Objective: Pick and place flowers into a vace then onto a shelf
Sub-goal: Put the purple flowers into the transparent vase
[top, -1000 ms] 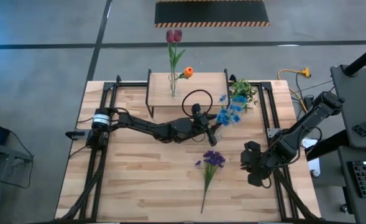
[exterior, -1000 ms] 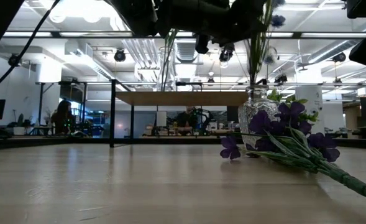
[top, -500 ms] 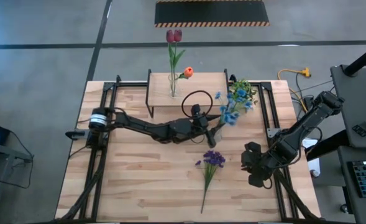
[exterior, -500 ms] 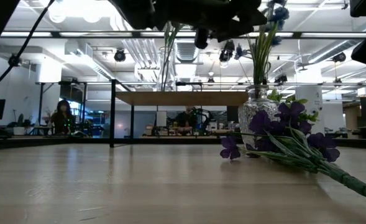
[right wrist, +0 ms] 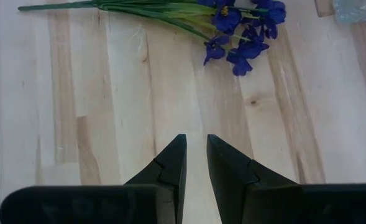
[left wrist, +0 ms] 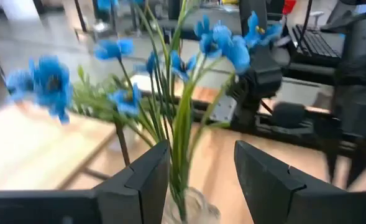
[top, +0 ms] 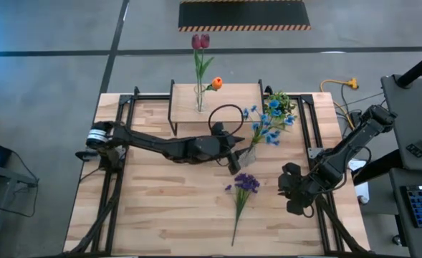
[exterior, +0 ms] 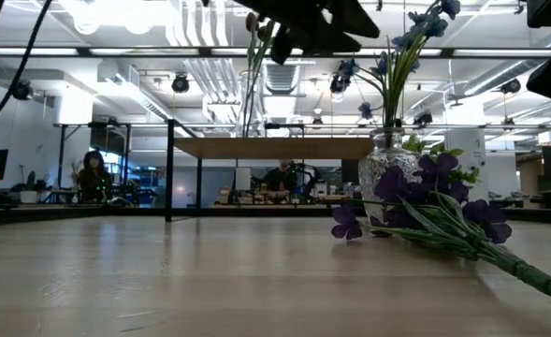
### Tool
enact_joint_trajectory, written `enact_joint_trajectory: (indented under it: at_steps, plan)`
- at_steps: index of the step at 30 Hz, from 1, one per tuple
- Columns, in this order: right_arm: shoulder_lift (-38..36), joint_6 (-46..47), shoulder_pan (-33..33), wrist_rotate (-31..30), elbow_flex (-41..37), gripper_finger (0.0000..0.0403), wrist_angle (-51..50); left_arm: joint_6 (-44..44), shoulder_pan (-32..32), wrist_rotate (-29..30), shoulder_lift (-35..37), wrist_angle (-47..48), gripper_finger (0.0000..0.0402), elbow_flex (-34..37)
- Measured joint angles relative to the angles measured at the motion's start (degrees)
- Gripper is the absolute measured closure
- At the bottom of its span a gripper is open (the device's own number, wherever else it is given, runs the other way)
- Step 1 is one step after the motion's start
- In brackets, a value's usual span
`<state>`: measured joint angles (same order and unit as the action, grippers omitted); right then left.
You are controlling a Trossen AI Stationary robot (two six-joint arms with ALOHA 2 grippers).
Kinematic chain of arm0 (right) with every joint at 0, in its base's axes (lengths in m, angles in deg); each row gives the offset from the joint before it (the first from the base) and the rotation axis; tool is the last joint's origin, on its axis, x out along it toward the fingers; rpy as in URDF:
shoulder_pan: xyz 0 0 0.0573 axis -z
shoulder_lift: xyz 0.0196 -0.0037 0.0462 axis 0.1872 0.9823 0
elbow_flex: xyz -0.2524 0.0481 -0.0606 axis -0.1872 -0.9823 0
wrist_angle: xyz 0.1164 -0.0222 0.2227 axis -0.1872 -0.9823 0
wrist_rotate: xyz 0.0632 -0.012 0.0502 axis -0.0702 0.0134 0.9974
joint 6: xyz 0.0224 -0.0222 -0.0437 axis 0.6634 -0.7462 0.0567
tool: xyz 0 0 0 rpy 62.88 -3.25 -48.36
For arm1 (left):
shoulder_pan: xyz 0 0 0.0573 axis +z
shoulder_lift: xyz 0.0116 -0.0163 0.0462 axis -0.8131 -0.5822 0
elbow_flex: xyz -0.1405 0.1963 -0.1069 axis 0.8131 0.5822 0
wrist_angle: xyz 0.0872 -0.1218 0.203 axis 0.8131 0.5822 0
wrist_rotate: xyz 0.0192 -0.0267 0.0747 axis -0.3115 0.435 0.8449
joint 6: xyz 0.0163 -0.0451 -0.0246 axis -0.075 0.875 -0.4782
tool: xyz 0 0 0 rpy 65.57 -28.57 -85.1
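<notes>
We see the table [top: 160, 208] bearing the shelf [top: 232, 97] at its far edge; our left gripper [left wrist: 198, 171], fingers parted and empty, sits beside the glass vase [exterior: 384, 173] holding the blue spray [top: 266, 125]; the purple bunch [top: 245, 185] lies near our right gripper [right wrist: 195, 163], narrowly parted and empty
</notes>
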<state>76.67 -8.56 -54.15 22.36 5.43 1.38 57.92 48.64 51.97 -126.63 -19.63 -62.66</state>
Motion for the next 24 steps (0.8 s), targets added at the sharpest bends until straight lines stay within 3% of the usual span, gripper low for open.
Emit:
enact_joint_trajectory:
  at_steps: [7, 12, 17, 24]
  plan:
    - [0.0, -1.8, 0.0, -0.8, -0.3, 0.0346, 0.0, 13.5, -2.0, -11.0, 2.4, 11.4, 0.0236, 0.0]
    - [0.0, -3.2, 0.0, -1.6, -0.4, 0.0346, 0.0, 21.2, -3.9, -20.1, 2.5, 11.8, 0.0238, 0.0]
    - [0.0, -4.8, 0.0, -1.5, -0.4, 0.0346, -0.1, 23.2, -7.6, -22.4, 2.2, 11.8, 0.0238, 0.1]
    - [0.0, -6.4, 0.0, -1.5, -0.4, 0.0346, -0.1, 31.1, -12.4, -21.0, 1.8, 14.3, 0.0238, 0.2]
